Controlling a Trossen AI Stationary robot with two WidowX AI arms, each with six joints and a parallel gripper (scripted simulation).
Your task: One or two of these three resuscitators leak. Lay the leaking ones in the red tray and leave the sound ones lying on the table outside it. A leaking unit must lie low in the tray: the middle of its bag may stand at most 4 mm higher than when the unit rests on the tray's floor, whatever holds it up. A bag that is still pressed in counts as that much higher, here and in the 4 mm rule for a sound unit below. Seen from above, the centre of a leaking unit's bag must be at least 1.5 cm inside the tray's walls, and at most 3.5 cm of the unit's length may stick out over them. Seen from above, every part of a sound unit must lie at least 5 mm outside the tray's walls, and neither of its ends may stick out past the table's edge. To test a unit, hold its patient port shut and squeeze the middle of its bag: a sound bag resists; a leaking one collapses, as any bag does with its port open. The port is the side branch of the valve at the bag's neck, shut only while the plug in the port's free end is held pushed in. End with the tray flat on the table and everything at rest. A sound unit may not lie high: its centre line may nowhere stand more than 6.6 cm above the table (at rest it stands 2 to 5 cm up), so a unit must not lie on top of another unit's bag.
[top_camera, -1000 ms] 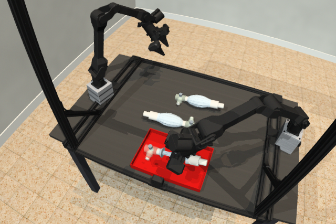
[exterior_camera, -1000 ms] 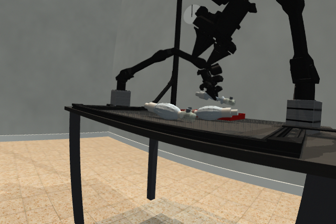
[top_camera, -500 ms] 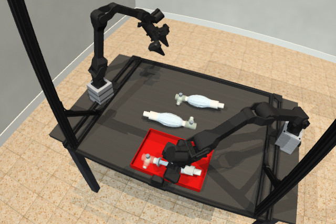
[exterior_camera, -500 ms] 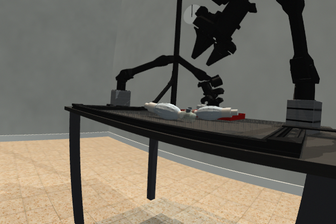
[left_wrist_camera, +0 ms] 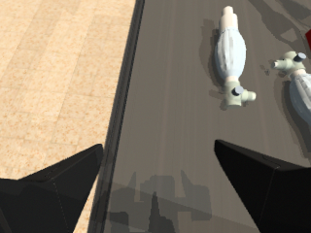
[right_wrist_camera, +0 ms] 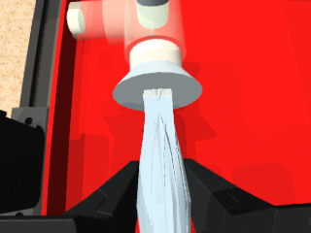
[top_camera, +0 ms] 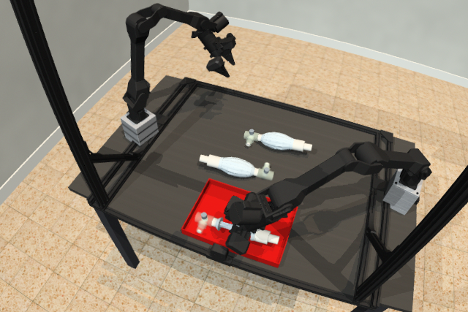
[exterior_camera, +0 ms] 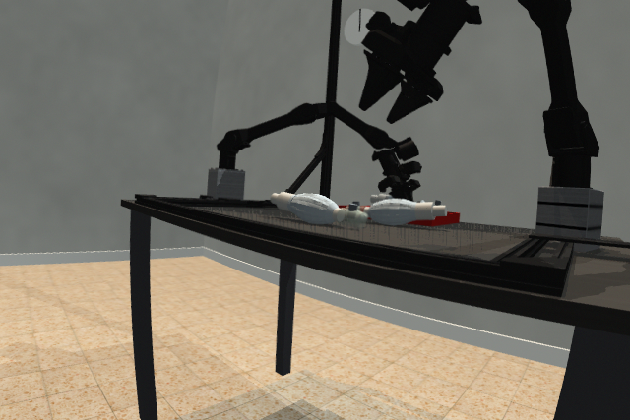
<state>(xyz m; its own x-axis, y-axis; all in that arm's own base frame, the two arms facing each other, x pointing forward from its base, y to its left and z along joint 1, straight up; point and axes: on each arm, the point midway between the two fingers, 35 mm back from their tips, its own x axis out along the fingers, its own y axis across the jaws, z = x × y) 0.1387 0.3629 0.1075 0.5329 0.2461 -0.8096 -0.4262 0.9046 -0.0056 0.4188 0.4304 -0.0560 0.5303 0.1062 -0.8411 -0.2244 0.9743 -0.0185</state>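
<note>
The right gripper [right_wrist_camera: 161, 164] is shut on the bag of one resuscitator [top_camera: 225, 225] [right_wrist_camera: 159, 131], pressing it thin. That unit is low in or just over the red tray [top_camera: 216, 196] [right_wrist_camera: 253, 121], valve toward the tray's left in the top view; floor contact cannot be told. A second resuscitator [top_camera: 236, 166] [exterior_camera: 399, 210] [left_wrist_camera: 302, 94] lies on the table just behind the tray, outside it. A third resuscitator [top_camera: 276, 140] [exterior_camera: 312, 208] [left_wrist_camera: 230, 53] lies farther back. The left gripper [top_camera: 230, 69] [exterior_camera: 376, 116] [left_wrist_camera: 159, 144] is open and empty, high over the table's back left.
The right forearm [top_camera: 325, 172] reaches over the tray's back right. A black bracket [top_camera: 219, 252] sits at the front table edge beside the tray. Frame posts [top_camera: 56, 89] [exterior_camera: 333, 64] stand near the table. The left arm's base [top_camera: 140, 128] is at the left.
</note>
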